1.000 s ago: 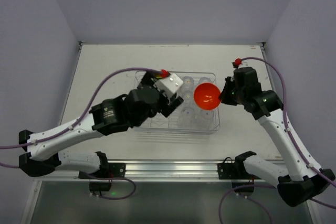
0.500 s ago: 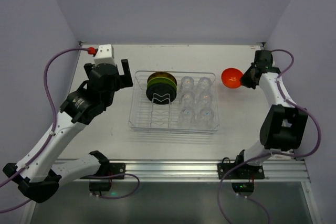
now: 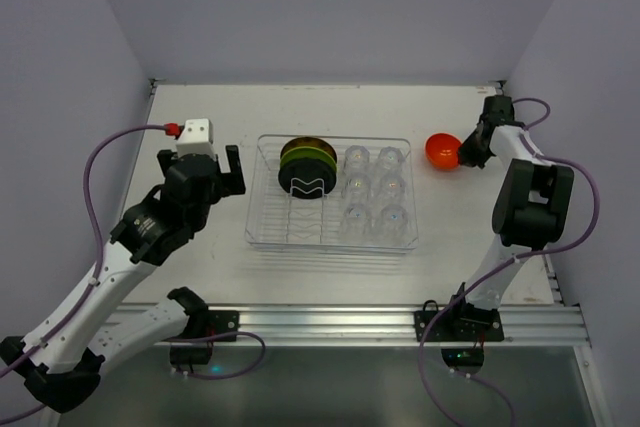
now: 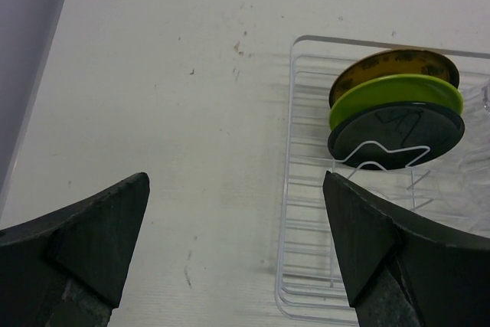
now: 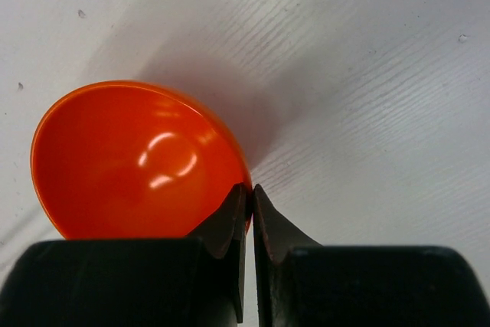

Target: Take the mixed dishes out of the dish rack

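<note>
Overhead, pale lilac walls (image 3: 60, 67) enclose a scuffed white table (image 3: 200, 112). At left, the left gripper (image 3: 198, 161) hangs spread wide, holding nothing, beside the clear plastic ribbed dish rack (image 3: 290, 229), which keeps upright round plates (image 3: 305, 172) and six clear glass cups (image 3: 372, 195). Right of the rack, the right gripper (image 5: 249, 189) pinches the small glossy orange bowl (image 3: 441, 150) by its rim; a second ago that bowl hung over the rack.

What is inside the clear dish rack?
Inside the dish rack: a dark plate, a green plate and a yellow plate on edge, plus six glass cups. Each hides most of the one behind.
</note>
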You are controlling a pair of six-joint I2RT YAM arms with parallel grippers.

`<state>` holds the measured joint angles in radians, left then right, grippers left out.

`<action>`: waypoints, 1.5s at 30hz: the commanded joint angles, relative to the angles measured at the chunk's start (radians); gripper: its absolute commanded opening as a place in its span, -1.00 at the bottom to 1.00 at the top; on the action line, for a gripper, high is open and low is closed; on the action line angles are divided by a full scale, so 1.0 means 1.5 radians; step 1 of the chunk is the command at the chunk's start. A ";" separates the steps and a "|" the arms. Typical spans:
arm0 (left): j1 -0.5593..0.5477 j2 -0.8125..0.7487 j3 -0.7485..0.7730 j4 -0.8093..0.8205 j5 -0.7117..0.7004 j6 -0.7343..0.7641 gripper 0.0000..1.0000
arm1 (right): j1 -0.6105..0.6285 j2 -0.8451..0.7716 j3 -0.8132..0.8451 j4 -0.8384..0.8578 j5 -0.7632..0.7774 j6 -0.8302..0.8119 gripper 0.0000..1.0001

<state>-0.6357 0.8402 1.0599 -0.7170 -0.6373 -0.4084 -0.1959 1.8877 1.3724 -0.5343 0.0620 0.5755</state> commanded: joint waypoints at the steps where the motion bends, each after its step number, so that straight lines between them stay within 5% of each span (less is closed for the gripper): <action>1: 0.004 0.016 -0.014 0.045 -0.011 0.009 1.00 | -0.004 -0.005 0.024 0.027 0.020 0.001 -0.72; 2: 0.004 0.018 -0.015 0.046 -0.007 0.009 1.00 | -0.004 -0.008 0.023 0.027 0.018 0.002 -0.40; 4: 0.004 0.024 -0.015 0.052 0.007 0.012 1.00 | -0.004 -0.023 0.020 0.026 0.015 0.008 -0.29; 5: 0.004 0.027 -0.011 0.051 0.014 0.014 1.00 | -0.005 -0.031 0.018 0.026 0.015 0.014 -0.06; 14: 0.004 0.050 0.036 0.032 0.127 -0.051 1.00 | -0.005 -0.190 0.020 -0.012 0.057 0.035 0.71; 18: 0.004 0.073 0.039 0.077 0.228 -0.051 1.00 | -0.001 -0.363 -0.043 -0.008 0.036 0.037 0.98; 23: 0.004 0.110 0.047 0.148 0.360 0.054 1.00 | 0.007 -0.583 -0.213 0.115 -0.301 0.031 0.98; 26: 0.004 0.153 0.076 0.165 0.391 0.140 1.00 | 0.030 -0.695 -0.294 0.111 -0.389 0.018 0.98; 33: 0.004 0.308 0.160 0.148 0.500 0.323 0.98 | 0.059 -0.871 -0.426 0.096 -0.412 0.007 0.95; 45: 0.013 0.515 0.328 0.019 0.584 0.494 0.67 | 0.098 -0.882 -0.414 0.088 -0.404 -0.037 0.94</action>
<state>-0.6304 1.5997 1.4769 -0.6384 0.1768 0.2295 -0.0601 0.5625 0.7277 -0.4187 -0.5179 0.5507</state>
